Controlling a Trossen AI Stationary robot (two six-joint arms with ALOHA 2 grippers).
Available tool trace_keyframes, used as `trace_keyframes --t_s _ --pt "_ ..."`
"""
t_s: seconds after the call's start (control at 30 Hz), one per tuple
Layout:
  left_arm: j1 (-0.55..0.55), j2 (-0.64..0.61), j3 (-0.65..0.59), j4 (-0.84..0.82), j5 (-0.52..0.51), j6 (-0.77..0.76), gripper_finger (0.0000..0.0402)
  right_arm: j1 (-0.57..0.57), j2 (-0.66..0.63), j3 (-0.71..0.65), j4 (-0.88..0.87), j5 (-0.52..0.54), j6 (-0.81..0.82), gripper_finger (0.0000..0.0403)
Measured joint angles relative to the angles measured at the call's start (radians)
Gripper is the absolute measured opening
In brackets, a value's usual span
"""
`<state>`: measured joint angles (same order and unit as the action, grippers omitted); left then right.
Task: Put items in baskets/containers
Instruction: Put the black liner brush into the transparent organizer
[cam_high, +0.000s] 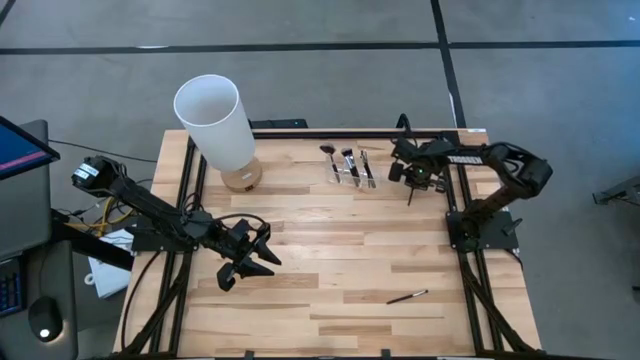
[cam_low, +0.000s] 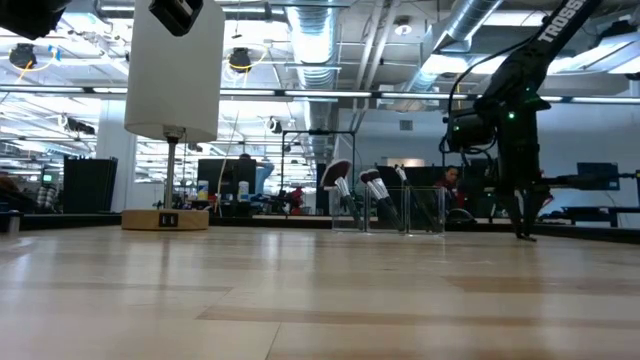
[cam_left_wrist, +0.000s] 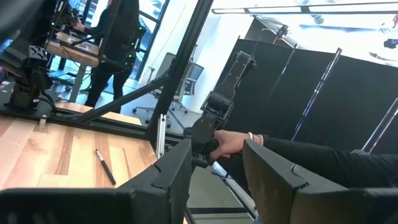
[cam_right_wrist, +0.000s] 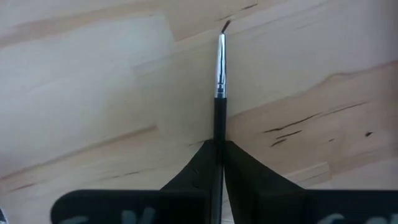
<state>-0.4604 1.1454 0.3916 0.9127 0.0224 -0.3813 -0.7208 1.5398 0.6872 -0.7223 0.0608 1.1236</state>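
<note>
A pale wooden desk (cam_high: 330, 250) stands on a grey floor, with a tall white cylinder (cam_high: 215, 125) near its back-left corner. The left gripper (cam_high: 255, 258) waits near the left edge, fingers spread and empty. At the back edge, right of centre, the clear brush holder (cam_high: 350, 170) already carries about 3 brushes. Beside it, near the back-right corner, the right gripper (cam_right_wrist: 217, 149) has its fingers pressed on a thin brush (cam_right_wrist: 219, 68). 1 more brush (cam_high: 407, 297) lies near the front-right, not yet collected.
</note>
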Motion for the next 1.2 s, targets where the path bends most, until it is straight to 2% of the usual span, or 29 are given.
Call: trace_keyframes --t_s 0.47,0.6,0.73,0.83,0.93,1.1,1.2 --pt "0.0 0.0 0.0 0.0 0.0 0.0 0.0143 -0.006 -0.046 -0.006 0.013 -0.025 -0.106 0.0012" --pt "0.0 0.0 0.0 0.0 0.0 0.003 0.0143 0.026 -0.087 -0.01 0.014 -0.056 -0.123 0.0014" --pt "0.0 0.0 0.0 0.0 0.0 0.003 0.0143 0.063 -0.152 -0.009 0.022 -0.03 -0.156 0.0012" --pt "0.0 0.0 0.0 0.0 0.0 0.003 0.0143 0.108 -0.218 -0.008 0.025 0.038 -0.156 0.0014" --pt "0.0 0.0 0.0 0.0 0.0 0.003 0.0143 0.172 -0.287 -0.008 0.044 0.148 -0.153 0.0019" --pt "0.0 0.0 0.0 0.0 -0.001 0.008 0.0143 0.323 -0.385 -0.007 0.154 0.402 -0.158 0.0012" --pt "0.0 0.0 0.0 0.0 -0.013 0.01 0.0143 0.428 -0.416 -0.006 0.293 0.577 -0.229 0.0006"
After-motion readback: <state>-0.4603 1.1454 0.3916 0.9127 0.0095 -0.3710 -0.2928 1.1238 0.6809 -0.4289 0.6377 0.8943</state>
